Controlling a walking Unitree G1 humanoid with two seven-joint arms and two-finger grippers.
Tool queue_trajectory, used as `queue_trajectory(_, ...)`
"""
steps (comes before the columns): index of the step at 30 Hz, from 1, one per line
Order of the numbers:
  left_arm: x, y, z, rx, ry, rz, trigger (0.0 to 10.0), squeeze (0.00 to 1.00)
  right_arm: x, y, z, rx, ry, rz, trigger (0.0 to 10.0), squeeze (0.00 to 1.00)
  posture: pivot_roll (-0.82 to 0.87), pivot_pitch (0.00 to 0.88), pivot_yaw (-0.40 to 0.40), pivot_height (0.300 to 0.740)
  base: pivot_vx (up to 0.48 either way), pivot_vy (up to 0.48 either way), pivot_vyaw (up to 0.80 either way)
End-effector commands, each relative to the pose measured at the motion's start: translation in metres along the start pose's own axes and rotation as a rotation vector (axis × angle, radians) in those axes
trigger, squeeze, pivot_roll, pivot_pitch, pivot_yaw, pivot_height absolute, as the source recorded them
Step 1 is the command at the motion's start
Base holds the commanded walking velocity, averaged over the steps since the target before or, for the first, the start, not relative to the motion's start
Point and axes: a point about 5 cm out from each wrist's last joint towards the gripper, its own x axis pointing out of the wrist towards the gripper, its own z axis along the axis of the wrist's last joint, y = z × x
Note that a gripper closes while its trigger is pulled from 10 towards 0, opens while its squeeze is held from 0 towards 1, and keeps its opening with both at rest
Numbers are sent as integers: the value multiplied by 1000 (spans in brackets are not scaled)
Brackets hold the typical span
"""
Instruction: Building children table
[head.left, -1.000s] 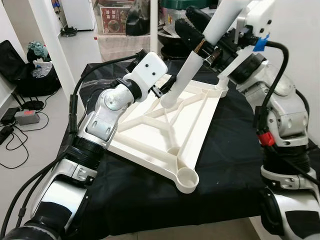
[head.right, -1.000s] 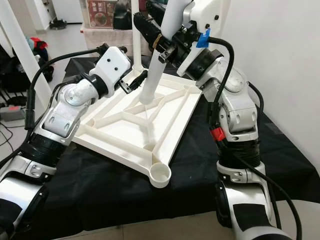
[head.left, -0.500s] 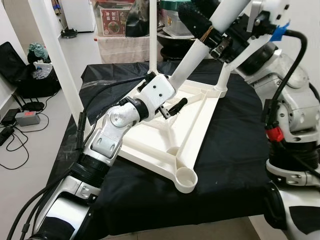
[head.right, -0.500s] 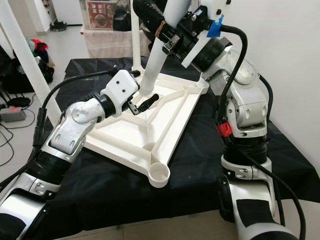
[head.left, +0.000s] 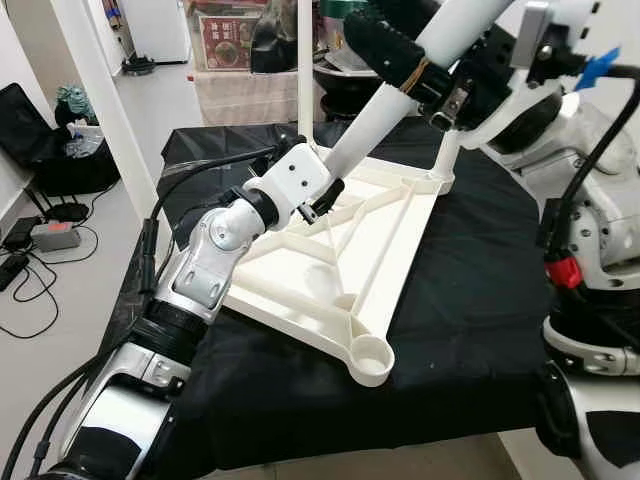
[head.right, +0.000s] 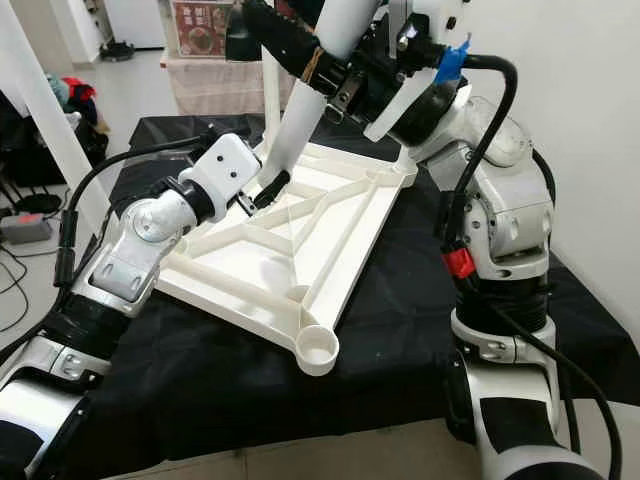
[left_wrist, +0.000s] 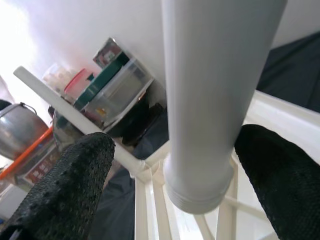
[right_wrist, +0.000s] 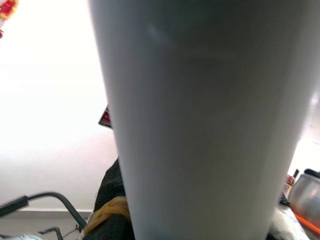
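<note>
Assembling the children's table is mostly complete, judging from how the parts lie now. Starting at your left: the left end effector (head.left: 322, 197) hovers over the far portion of the white table frame (head.right: 300, 245), its fingers (left_wrist: 65, 185) spread on either side of the loose leg's lower end without gripping it. The frame lies upside down on the black-covered tabletop (head.left: 470, 300).

At centre, the white table leg (head.left: 385, 115) slants down toward the frame's far-left region, its threaded end just above the frame. Behind it, one leg (head.left: 305, 70) already stands upright in a far corner socket, and another appears seated at the far-right corner (head.left: 445, 160).

To your right, the right end effector (head.left: 430, 75) is clenched on the slanted leg's upper part. The near corner socket (head.left: 371, 352) is unfilled, so at least this leg and that socket remain.
</note>
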Motion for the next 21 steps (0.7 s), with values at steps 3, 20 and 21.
queue_trajectory(3,-1,-4,-5,91,-5,-13,10000,0,0,2,16,12,-51,41,10000,0,-137,0,-2,740,0,0,0)
queue_trajectory(20,1,-8,-4,155,-71,-3,0,0,-1,8,21,80,-66,71,10000,0,-150,0,-2,740,0,0,0)
queue_trajectory(21,0,-8,-3,157,-75,0,0,0,-1,8,21,82,-62,68,10000,0,-149,0,-5,740,0,0,0)
